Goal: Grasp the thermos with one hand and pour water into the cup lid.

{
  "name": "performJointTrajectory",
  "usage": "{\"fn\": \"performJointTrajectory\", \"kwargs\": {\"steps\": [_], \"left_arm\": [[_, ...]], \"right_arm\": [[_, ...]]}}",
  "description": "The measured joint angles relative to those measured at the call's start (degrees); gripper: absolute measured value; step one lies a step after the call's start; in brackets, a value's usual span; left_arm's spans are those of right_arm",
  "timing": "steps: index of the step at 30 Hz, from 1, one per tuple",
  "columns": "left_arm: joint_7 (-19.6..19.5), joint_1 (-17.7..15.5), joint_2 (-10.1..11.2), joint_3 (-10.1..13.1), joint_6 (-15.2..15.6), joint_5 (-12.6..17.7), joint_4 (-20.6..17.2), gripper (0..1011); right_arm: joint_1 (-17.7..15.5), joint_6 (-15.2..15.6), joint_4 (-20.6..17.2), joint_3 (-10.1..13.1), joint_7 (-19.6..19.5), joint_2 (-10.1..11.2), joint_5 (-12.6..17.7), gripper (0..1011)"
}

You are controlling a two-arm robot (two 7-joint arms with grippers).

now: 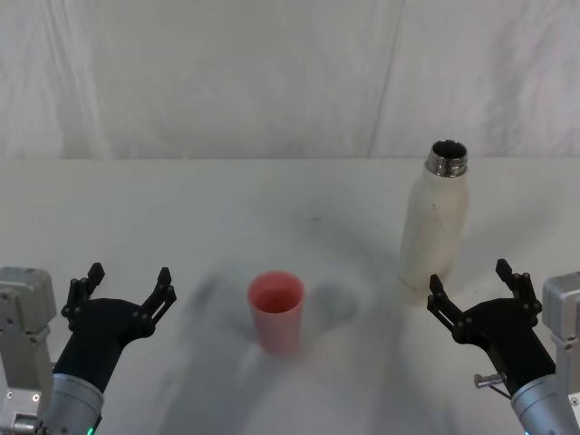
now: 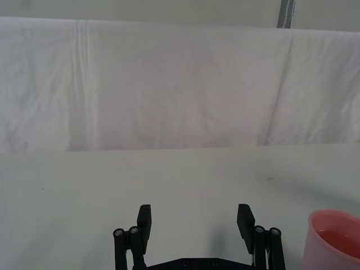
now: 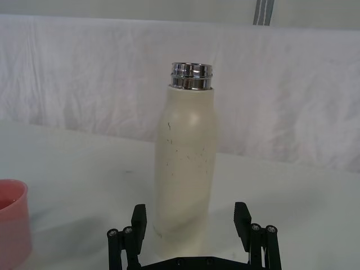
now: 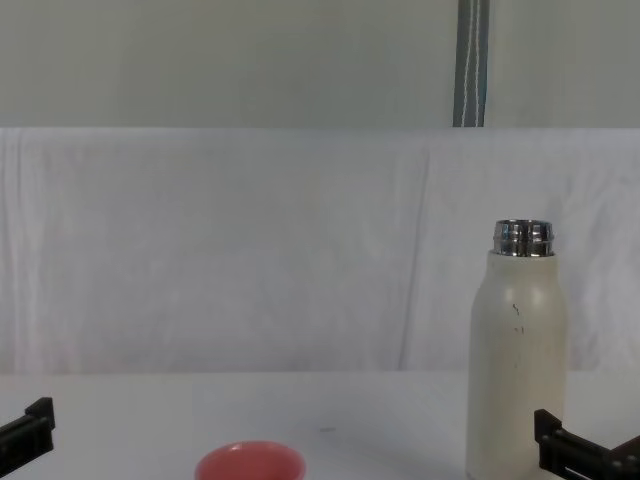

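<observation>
The tall cream-white thermos with the shiny steel neck (image 1: 437,228) stands upright and uncapped on the white counter (image 1: 227,208), right side. The right claw (image 1: 473,288) sits just in front of it, fingers spread wide, holding nothing. The small pink-red cup lid (image 1: 276,311) is mid-counter, well apart from the thermos. The left claw (image 1: 122,287) is also wide open. From the head view you see down into the thermos's dark mouth; the right wrist view adds scuff specks on its side.

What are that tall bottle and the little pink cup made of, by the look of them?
The thermos looks like metal with a matte cream coating: its bare threaded neck shines like polished steel, and small dark scuffs mark the body. The cup lid looks like plastic: smooth, even pink-red, slightly translucent at the rim. That is a guess.
</observation>
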Motion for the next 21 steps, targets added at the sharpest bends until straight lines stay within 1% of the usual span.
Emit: {"fn": "performJointTrajectory", "kwargs": {"steps": [21], "left_arm": [[0.0, 0.0, 0.0, 0.0, 0.0, 0.0, 0.0, 1001]], "right_arm": [[0.0, 0.0, 0.0, 0.0, 0.0, 0.0, 0.0, 1003]]}}
